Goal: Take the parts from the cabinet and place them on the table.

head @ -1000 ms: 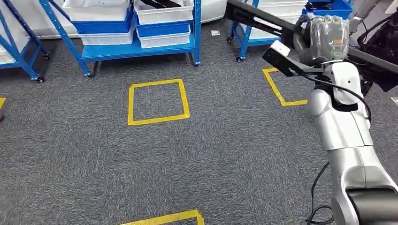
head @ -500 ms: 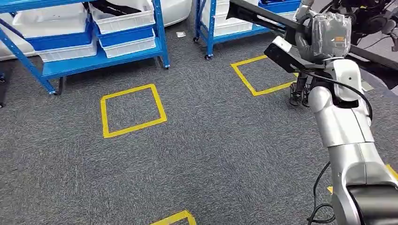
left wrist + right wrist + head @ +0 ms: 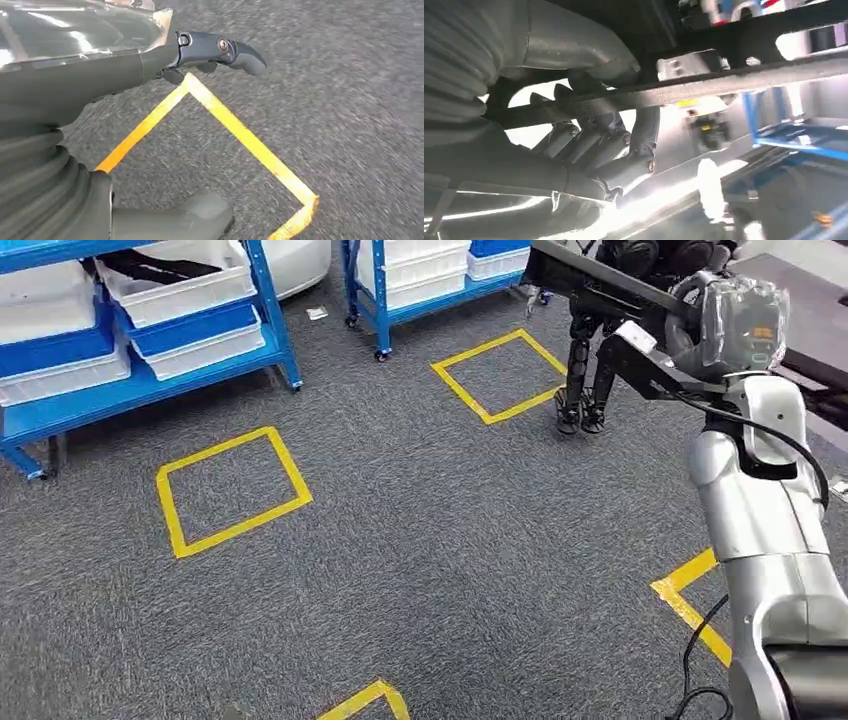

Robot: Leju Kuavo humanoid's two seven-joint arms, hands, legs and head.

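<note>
1. Grey, coarse-pile carpet floor [image 3: 420, 540] marked with yellow tape squares [image 3: 232, 490]; flat, grippy, no bench in sight.
2. Far left: blue metal shelving cabinet [image 3: 150, 380] with white and blue rectangular plastic bins [image 3: 175, 285], smooth and rigid.
3. Left robot hand [image 3: 210, 50] hangs over the carpet above a yellow tape corner; dark fingers apart, nothing in it.
4. Right side: long black flat metal part [image 3: 610, 295], rigid, with holes in it, held high and reaching across toward another robot's dark legs [image 3: 585, 370].
5. Right robot hand [image 3: 735, 325], plastic-wrapped, is clamped around that bar; the wrist view shows fingers [image 3: 599, 145] curled under it.
6. Risk, my read: the long bar sticks out far, so turning could swing it into shelving or those legs. Smooth metal could also rotate or slide in the grip.
</note>
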